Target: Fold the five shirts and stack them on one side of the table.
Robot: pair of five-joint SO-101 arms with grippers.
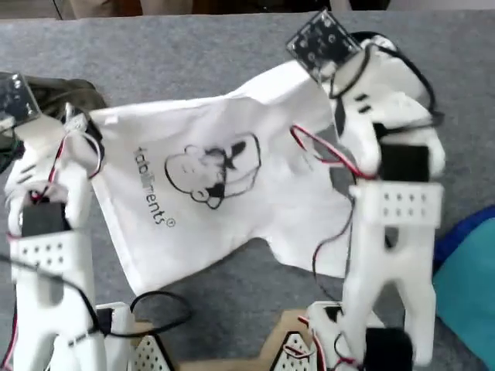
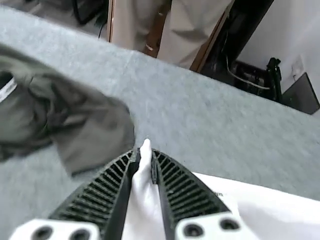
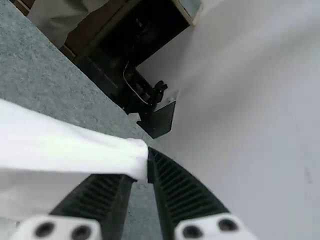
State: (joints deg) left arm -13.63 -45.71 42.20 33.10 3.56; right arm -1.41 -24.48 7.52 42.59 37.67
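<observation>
I see the white shirt (image 1: 209, 193), print up, over the middle of the grey table (image 1: 193, 54); my left gripper (image 2: 145, 156) is clamped tight on one corner, my right gripper (image 3: 146, 167) pinches another, and a dark shirt (image 2: 60, 120) lies crumpled near the left one

A wooden board (image 1: 274, 325) lies on the table (image 1: 193, 46) (grey).

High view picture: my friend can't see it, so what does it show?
A white shirt with a black cartoon print is spread over a grey table. The left gripper and right gripper are each clamped on a far corner of it. A dark crumpled garment sits by the left gripper, and blue cloth is at the right edge.
</observation>
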